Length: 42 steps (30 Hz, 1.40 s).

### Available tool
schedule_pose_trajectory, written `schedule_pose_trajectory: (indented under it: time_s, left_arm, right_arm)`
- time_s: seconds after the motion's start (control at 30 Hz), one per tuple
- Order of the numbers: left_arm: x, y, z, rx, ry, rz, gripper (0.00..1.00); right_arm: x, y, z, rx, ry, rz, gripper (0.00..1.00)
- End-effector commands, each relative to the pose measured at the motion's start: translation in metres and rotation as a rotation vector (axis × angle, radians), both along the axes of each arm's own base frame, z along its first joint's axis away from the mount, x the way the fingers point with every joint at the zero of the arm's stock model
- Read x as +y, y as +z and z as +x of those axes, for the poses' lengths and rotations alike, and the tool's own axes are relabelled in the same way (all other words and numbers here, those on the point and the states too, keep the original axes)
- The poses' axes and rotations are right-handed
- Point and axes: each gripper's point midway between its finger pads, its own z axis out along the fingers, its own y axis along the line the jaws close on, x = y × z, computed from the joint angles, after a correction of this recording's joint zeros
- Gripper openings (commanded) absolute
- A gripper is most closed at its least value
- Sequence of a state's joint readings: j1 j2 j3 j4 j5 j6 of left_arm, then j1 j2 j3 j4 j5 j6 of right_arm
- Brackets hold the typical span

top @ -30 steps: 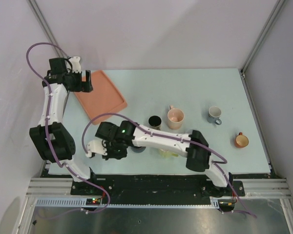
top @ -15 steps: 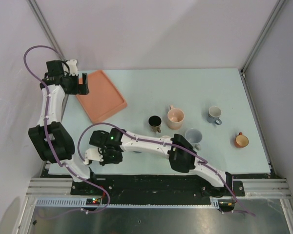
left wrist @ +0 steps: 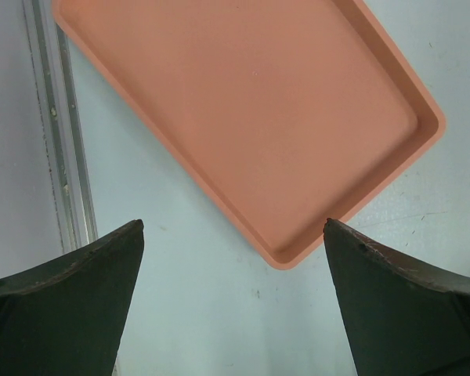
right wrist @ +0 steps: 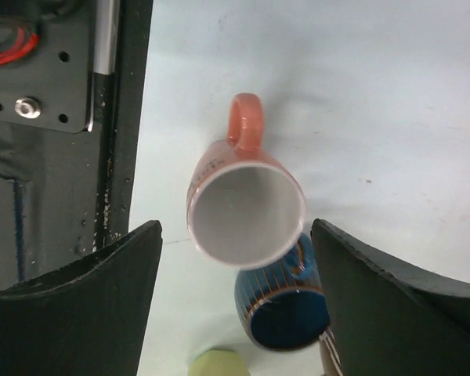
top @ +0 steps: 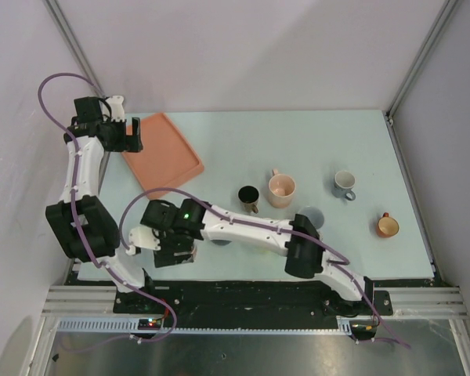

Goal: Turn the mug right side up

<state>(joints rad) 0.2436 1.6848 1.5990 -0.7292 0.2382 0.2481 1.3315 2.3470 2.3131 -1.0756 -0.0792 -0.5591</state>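
In the right wrist view a salmon mug (right wrist: 247, 207) with a white inside shows its mouth to the camera, its handle pointing to the far side. It sits between the fingers of my right gripper (right wrist: 235, 235), which stand open and apart from its wall on both sides. The mug looks slightly blurred. From above, my right gripper (top: 167, 244) hangs over the near left of the table and hides this mug. My left gripper (top: 133, 133) is open at the far left, over the table beside the orange tray (left wrist: 251, 110), with nothing between its fingers (left wrist: 86, 274).
A blue striped mug (right wrist: 286, 309) lies just behind the salmon one, with a yellow-green thing (right wrist: 219, 364) below it. Black (top: 248, 196), peach (top: 282, 188), grey (top: 344, 184) and orange (top: 387, 225) mugs stand mid-table and right. The black base plate (right wrist: 55, 117) borders the table's near edge.
My right gripper has gone from shut to open, letting go of the salmon mug, and the right arm has shifted slightly left. The left arm barely moved.
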Motion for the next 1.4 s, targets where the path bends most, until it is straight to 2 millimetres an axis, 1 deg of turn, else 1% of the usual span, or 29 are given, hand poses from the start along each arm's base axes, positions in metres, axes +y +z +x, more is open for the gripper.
schedule_pose_trajectory:
  time_s: [0.0,0.03,0.1,0.17,0.23,0.27,0.3,0.33,0.4,0.47,0.5,0.53,0.57,0.6,0.63,0.67,0.7,0.73,0.77,0.8,0.83,0.87,0.9,0.93,1.0,1.1,1.17,1.27,1.37]
  left_arm:
    - [0.001,0.026,-0.003,-0.066,-0.018,0.036,1.0]
    - [-0.001,0.027,-0.003,-0.071,-0.022,0.028,1.0]
    - [-0.005,0.029,-0.004,-0.076,-0.028,0.005,1.0]
    - [-0.013,0.03,-0.005,-0.081,-0.035,-0.034,1.0]
    - [-0.024,0.034,-0.006,-0.09,-0.056,-0.068,1.0]
    - [-0.029,0.034,-0.008,-0.09,-0.064,-0.075,1.0]
    - [-0.035,0.034,-0.01,-0.091,-0.077,-0.073,1.0]
    - [-0.041,0.036,-0.012,-0.095,-0.089,-0.068,1.0]
    - [-0.053,0.04,-0.018,-0.11,-0.113,-0.049,1.0]
    - [-0.066,0.046,-0.026,-0.141,-0.135,-0.047,1.0]
    - [-0.072,0.049,-0.032,-0.157,-0.141,-0.043,1.0]
    - [-0.076,0.054,-0.036,-0.192,-0.143,-0.033,1.0]
    - [-0.08,0.061,-0.045,-0.231,-0.141,-0.022,1.0]
    - [-0.082,0.067,-0.049,-0.283,-0.142,-0.012,1.0]
    - [-0.085,0.074,-0.06,-0.331,-0.149,-0.007,1.0]
    - [-0.086,0.082,-0.07,-0.372,-0.143,-0.002,1.0]
    - [-0.086,0.078,-0.08,-0.377,-0.133,-0.001,1.0]
    - [-0.085,0.083,-0.094,-0.41,-0.136,0.023,1.0]
    - [-0.084,0.073,-0.106,-0.408,-0.15,0.052,1.0]
    - [-0.082,0.076,-0.122,-0.45,-0.163,0.093,1.0]
    - [-0.081,0.066,-0.136,-0.461,-0.173,0.119,1.0]
    - [-0.081,0.066,-0.15,-0.515,-0.179,0.146,1.0]
    - [-0.081,0.056,-0.162,-0.542,-0.184,0.157,1.0]
    - [-0.083,0.054,-0.173,-0.596,-0.182,0.16,1.0]
    - [-0.084,0.042,-0.186,-0.658,-0.15,0.134,1.0]
    - [-0.075,0.022,-0.187,-0.67,-0.042,0.086,1.0]
    - [-0.063,0.014,-0.184,-0.675,0.049,0.081,1.0]
    - [-0.05,0.004,-0.178,-0.681,0.148,0.072,1.0]
    - [-0.048,0.001,-0.173,-0.695,0.187,0.039,1.0]
  right_arm:
    - [-0.003,0.116,-0.005,-0.045,0.004,0.252,0.82]
    - [-0.011,0.119,-0.004,-0.043,-0.012,0.248,0.82]
    - [-0.031,0.152,0.006,-0.04,-0.083,0.324,0.82]
    - [-0.056,0.178,0.033,-0.029,-0.231,0.419,0.82]
    - [-0.093,0.196,0.074,-0.008,-0.444,0.517,0.81]
    - [-0.119,0.199,0.104,0.003,-0.584,0.563,0.81]
    - [-0.147,0.202,0.122,0.011,-0.702,0.613,0.81]
    - [-0.181,0.207,0.147,0.024,-0.852,0.674,0.81]
    - [-0.249,0.21,0.176,0.031,-1.089,0.8,0.81]
    - [-0.319,0.211,0.19,-0.011,-1.295,0.927,0.82]
    - [-0.351,0.208,0.189,-0.044,-1.378,0.978,0.83]
    - [-0.388,0.194,0.192,-0.095,-1.499,0.995,0.84]
    - [-0.418,0.193,0.188,-0.155,-1.58,1.028,0.84]
    - [-0.449,0.18,0.185,-0.222,-1.684,1.024,0.84]
    - [-0.47,0.177,0.177,-0.281,-1.743,1.039,0.85]
    - [-0.49,0.166,0.171,-0.337,-1.802,1.024,0.85]
    - [-0.502,0.161,0.164,-0.386,-1.833,1.022,0.85]
    - [-0.512,0.152,0.157,-0.422,-1.865,1.016,0.85]
    - [-0.518,0.147,0.152,-0.443,-1.894,1.024,0.85]
    - [-0.524,0.138,0.147,-0.461,-1.924,1.022,0.85]
    - [-0.528,0.13,0.143,-0.469,-1.955,1.029,0.85]
    - [-0.534,0.12,0.138,-0.484,-1.996,1.024,0.85]
    - [-0.538,0.112,0.134,-0.486,-2.034,1.022,0.85]
    - [-0.543,0.1,0.128,-0.491,-2.068,1.009,0.85]
    - [-0.546,0.085,0.12,-0.488,-2.108,1.013,0.84]
    - [-0.542,0.066,0.112,-0.466,-2.107,1.022,0.83]
    - [-0.541,0.049,0.108,-0.457,-2.103,0.997,0.83]
    - [-0.539,0.041,0.104,-0.452,-2.087,1.01,0.82]
    - [-0.536,0.038,0.104,-0.449,-2.056,1.039,0.82]
